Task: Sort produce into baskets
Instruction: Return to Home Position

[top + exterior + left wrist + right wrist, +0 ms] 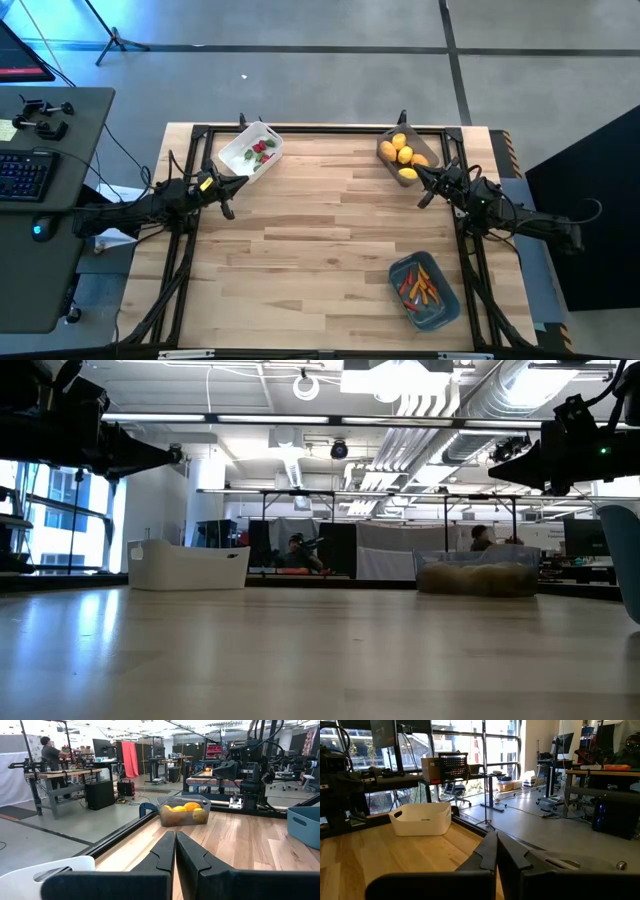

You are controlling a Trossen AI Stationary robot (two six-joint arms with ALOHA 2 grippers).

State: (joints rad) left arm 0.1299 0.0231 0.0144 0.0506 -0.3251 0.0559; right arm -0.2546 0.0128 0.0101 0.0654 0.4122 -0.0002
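Note:
Three baskets stand on the wooden table. The white basket [250,151] at the far left holds small red and green pieces. The translucent grey basket [404,158] at the far right holds yellow and orange round fruits [184,808]. The blue basket [424,291] near the right front holds thin orange and red pieces. My left gripper [227,208] waits shut at the table's left edge, beside the white basket. My right gripper [424,199] waits shut at the right edge, beside the grey basket. Both hang above the table and hold nothing.
A desk with a keyboard [22,175] stands left of the table. A black frame rail [320,129] runs along the table's far edge. The wide middle of the tabletop [320,230] lies bare between the baskets. People sit at benches in the room behind.

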